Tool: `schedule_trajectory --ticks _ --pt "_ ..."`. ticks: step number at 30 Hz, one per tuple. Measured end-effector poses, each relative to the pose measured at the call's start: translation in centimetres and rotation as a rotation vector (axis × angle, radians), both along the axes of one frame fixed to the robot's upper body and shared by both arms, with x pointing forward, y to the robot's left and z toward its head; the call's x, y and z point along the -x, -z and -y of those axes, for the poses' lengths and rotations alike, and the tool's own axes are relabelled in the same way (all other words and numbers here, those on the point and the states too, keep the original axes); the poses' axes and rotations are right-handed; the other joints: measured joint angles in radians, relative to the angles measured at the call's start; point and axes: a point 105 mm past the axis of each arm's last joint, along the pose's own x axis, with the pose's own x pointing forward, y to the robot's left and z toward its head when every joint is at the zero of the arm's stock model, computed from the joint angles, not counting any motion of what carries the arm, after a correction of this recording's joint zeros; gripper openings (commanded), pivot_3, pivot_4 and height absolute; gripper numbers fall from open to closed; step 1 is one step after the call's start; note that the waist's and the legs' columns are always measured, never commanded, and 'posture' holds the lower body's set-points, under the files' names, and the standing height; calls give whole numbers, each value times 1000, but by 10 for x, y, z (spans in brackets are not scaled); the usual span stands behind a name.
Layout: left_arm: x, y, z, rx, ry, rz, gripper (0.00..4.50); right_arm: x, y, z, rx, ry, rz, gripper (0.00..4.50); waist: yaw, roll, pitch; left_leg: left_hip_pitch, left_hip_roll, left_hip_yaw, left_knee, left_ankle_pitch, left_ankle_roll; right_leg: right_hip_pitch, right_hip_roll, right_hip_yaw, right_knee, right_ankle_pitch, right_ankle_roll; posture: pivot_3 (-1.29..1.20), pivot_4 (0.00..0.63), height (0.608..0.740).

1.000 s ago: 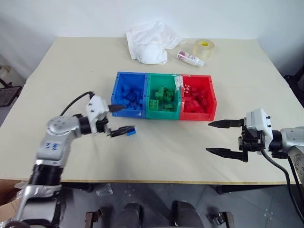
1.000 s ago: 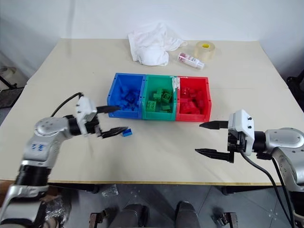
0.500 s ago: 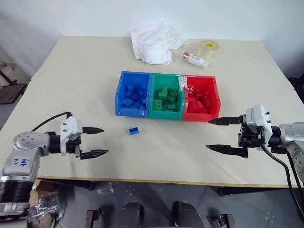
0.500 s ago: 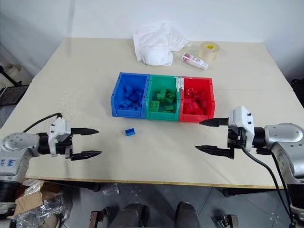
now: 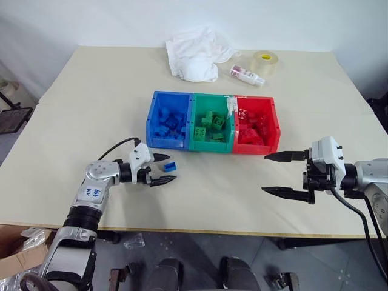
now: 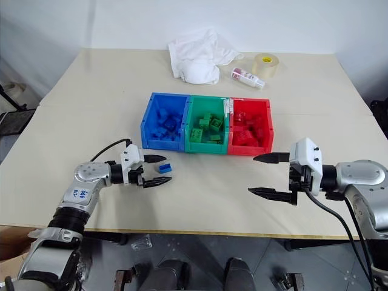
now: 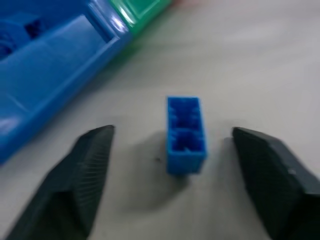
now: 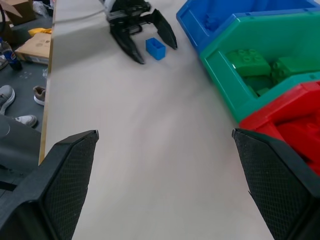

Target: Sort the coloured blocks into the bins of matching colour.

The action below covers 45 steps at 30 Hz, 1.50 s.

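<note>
Blue block (image 5: 170, 166) lies on table (image 5: 91, 97) just in front of blue bin (image 5: 168, 120), between the parted fingers of left gripper (image 5: 162, 168), untouched; gripper has returned from table's left edge. Right gripper (image 5: 280, 173) unmoved, spread wide over bare tabletop.

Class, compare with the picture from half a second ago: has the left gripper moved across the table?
Yes. The left gripper has come in from the table's near left toward the blue bin and now brackets the loose blue block.
</note>
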Motion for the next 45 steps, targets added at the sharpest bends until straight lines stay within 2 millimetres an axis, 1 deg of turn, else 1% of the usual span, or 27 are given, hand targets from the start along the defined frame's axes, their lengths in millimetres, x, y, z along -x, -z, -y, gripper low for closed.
schedule_trajectory --ticks 1,5,7,8,11,12,14,16,18,20,21,22,23,24,25,27,28,29,33,37,40,41,43,45 --pt "1 0 0 0 5 -3 2631 1 1 0 0 4 -3 4500 0 0 0 0 0 0 0 0 0 0 0 0 0 0 0 0 150 740" --pt "2 1 0 0 16 -8 1364 3 2 2 -1 18 -9 4500 0 0 0 0 0 0 1 0 0 0 0 0 0 0 0 0 150 740" --pt "2 0 0 1 20 -11 629 3 2 4 -3 27 -7 4500 0 0 0 0 0 0 1 0 0 0 0 0 0 0 0 0 150 740" --pt "2 0 0 5 20 -13 477 3 1 4 -3 30 -5 4500 0 0 0 0 0 0 1 0 0 0 0 0 0 0 0 0 150 740" --pt "2 -5 0 29 20 -16 491 3 1 4 -4 33 -4 4500 0 0 0 0 0 0 1 0 0 0 0 0 0 0 0 0 150 740" --pt "1 -9 1 41 17 -13 491 3 1 4 -4 33 -3 4500 0 0 0 0 0 0 1 0 0 0 0 0 0 0 0 0 150 740" --pt "-2 -23 4 68 12 15 491 3 1 4 -4 34 -3 4500 1 0 0 -1 0 -1 1 0 0 0 0 0 0 0 0 0 150 740" --pt "-10 -45 5 109 -11 72 491 3 1 4 -4 35 -2 4500 2 0 0 -1 0 -1 2 0 0 0 0 0 0 0 0 0 150 740" --pt "-24 -76 6 168 -70 140 491 2 0 4 -4 35 0 4500 3 0 0 -1 0 -2 3 0 0 0 0 0 1 0 0 0 150 740" --pt "-38 -100 4 204 -133 192 491 2 -1 4 -4 34 7 4500 2 0 0 -1 0 -2 3 0 0 0 0 0 1 0 0 0 150 740" --pt "-44 -109 1 217 -165 212 491 1 -3 3 -4 32 14 4500 1 0 0 -1 -1 -1 3 0 0 0 0 0 1 0 0 0 150 740" --pt "-52 -113 -3 217 -202 216 491 0 -5 3 -4 32 22 4500 1 0 0 -1 -2 -1 2 0 0 0 0 -1 1 0 0 0 150 740" --pt "-56 -112 -5 215 -224 212 841 0 -6 3 -4 31 25 4500 -1 0 0 -1 -2 -1 2 0 0 0 0 -1 1 0 0 0 150 740" --pt "-60 -108 -7 217 -244 201 1234 -1 -6 3 -4 32 27 4500 -2 0 0 -1 -3 -1 1 0 0 0 0 -1 1 0 0 0 150 740" --pt "-64 -101 -9 218 -262 182 1523 -1 -7 3 -4 33 28 4500 -3 0 0 -1 -3 -1 1 0 0 0 1 -1 1 0 0 0 150 740" --pt "-66 -88 -8 220 -271 143 2118 -2 -7 4 -5 35 32 4500 -2 -1 0 -1 -3 -1 2 0 0 -1 1 -1 1 0 0 0 150 740" --pt "-67 -86 -7 223 -264 140 2458 -3 -8 4 -7 36 36 4500 -2 -1 0 -1 -3 -1 2 0 0 -1 1 -1 1 0 0 0 150 740" --pt "-68 -87 -4 225 -254 141 2793 -4 -9 5 -10 41 39 4500 -1 -1 1 -1 -3 -1 3 0 0 0 1 -1 1 0 0 0 150 740" --pt "-69 -91 -3 223 -239 163 4067 -8 -13 4 -33 54 63 4500 2 -1 1 -2 -2 -1 3 0 0 0 0 -1 1 0 0 0 150 740" --pt "-61 -94 -2 228 -163 156 4067 -9 -13 5 -36 62 62 4500 -1 -1 1 -2 -2 -1 3 0 0 -1 0 -2 1 0 0 0 150 740" --pt "-49 -105 -15 263 -138 171 4067 -9 -12 7 -38 67 61 4500 -6 -1 1 -2 0 -1 3 0 0 -1 0 -2 1 0 0 0 150 740" --pt "-41 -105 -23 257 -137 159 4067 -10 -12 7 -40 70 60 4500 -13 -1 1 -2 1 -1 2 0 0 -1 0 -1 2 0 0 0 150 740" --pt "-26 -99 -38 250 -135 108 4067 -13 -12 13 -50 93 52 4500 -25 -1 1 -1 1 -2 1 0 0 -1 0 -1 3 0 0 0 150 740" --pt "-6 -90 -45 234 -86 57 4067 -15 -12 17 -57 104 47 4500 -27 -1 1 0 1 -2 0 0 0 -1 0 -1 3 0 0 0 150 740"
